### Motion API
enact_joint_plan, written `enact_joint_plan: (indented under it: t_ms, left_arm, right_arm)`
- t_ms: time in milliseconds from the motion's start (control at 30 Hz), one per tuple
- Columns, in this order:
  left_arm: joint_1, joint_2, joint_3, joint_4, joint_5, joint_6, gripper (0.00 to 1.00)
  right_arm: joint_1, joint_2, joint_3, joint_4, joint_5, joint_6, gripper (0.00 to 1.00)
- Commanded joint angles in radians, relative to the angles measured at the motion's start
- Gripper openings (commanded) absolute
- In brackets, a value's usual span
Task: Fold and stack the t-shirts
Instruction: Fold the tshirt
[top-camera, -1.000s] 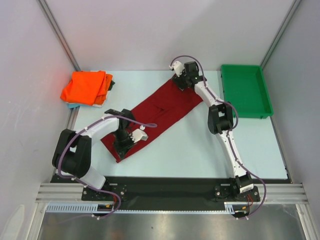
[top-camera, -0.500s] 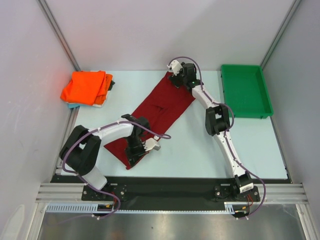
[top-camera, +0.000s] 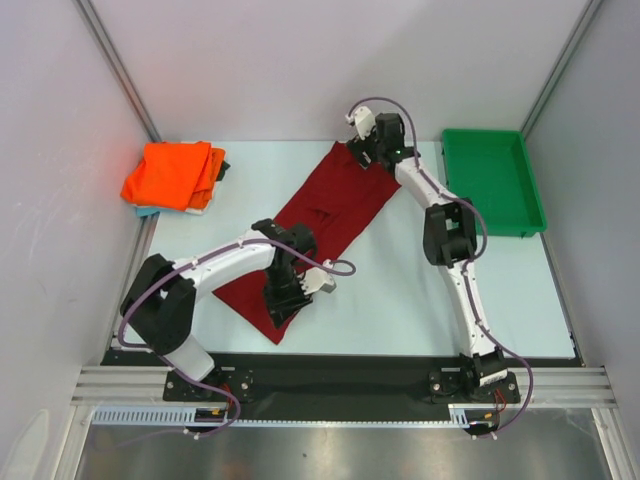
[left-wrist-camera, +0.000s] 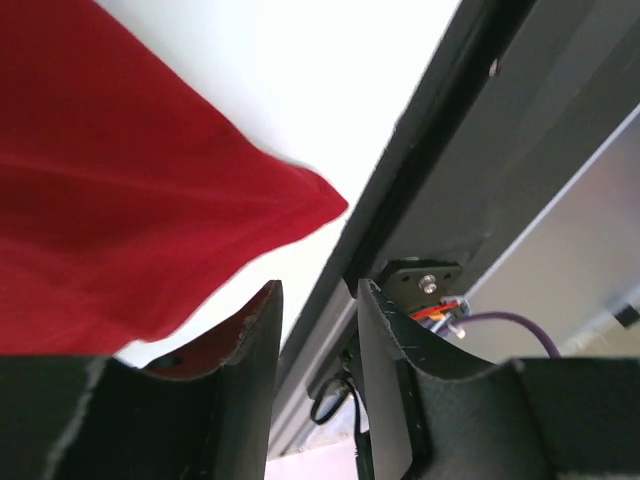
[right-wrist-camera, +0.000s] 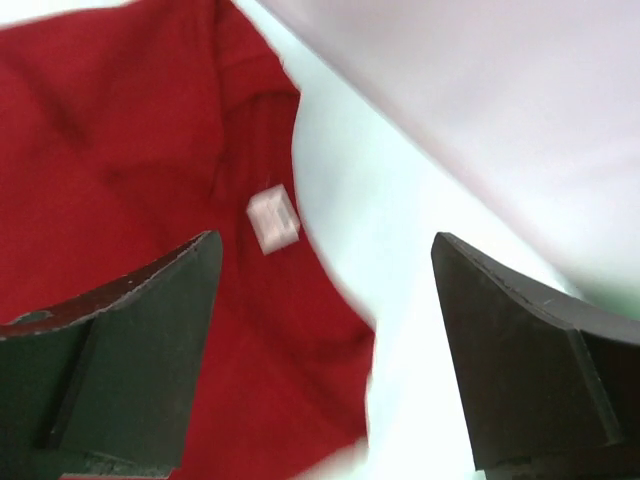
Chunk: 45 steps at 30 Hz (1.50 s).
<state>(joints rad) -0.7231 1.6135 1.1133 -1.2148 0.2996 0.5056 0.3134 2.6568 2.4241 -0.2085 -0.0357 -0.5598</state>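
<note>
Maroon t-shirt (top-camera: 325, 210) below right end effector (right-wrist-camera: 327, 242)

1. A wide bare stretch of counter (top-camera: 400, 290) is left open between the maroon t-shirt (top-camera: 330, 210) and the right arm (top-camera: 447, 232).
2. The near left is barred by the left arm (top-camera: 220, 262), reaching over that shirt's near end.
3. The far left corner is taken up by the orange t-shirt (top-camera: 172, 172) pile.
4. The far right corner is filled by the green tray (top-camera: 495, 185).
5. Sides and back are closed by walls (top-camera: 60, 150).
</note>
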Motion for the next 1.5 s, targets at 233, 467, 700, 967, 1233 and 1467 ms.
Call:
enact_joint_plan:
  t_ms: [233, 467, 700, 967, 1233, 1467]
  left_arm:
    - [-0.007, 0.134, 0.129, 0.07, -0.005, 0.011, 0.38]
    - [-0.007, 0.24, 0.115, 0.087, -0.04, 0.031, 0.4]
    - [-0.007, 0.315, 0.065, 0.116, -0.013, 0.024, 0.39]
    - [-0.036, 0.379, 0.034, 0.159, 0.042, -0.004, 0.36]
    - [-0.078, 0.424, 0.062, 0.144, 0.085, -0.029, 0.23]
    - [-0.116, 0.503, 0.157, 0.112, 0.148, -0.045, 0.08]
  right_arm:
    - [-0.033, -0.523, -0.445, -0.307, -0.245, 0.415, 0.88]
    - [-0.075, -0.663, -0.738, -0.266, -0.306, 0.469, 0.88]
    - [-0.091, -0.578, -0.712, -0.261, -0.322, 0.472, 0.89]
    - [-0.097, -0.377, -0.527, -0.265, -0.28, 0.439, 0.89]
    - [-0.089, -0.201, -0.343, -0.295, -0.208, 0.436, 0.88]
    - [-0.086, -0.127, -0.214, -0.321, -0.144, 0.459, 0.85]
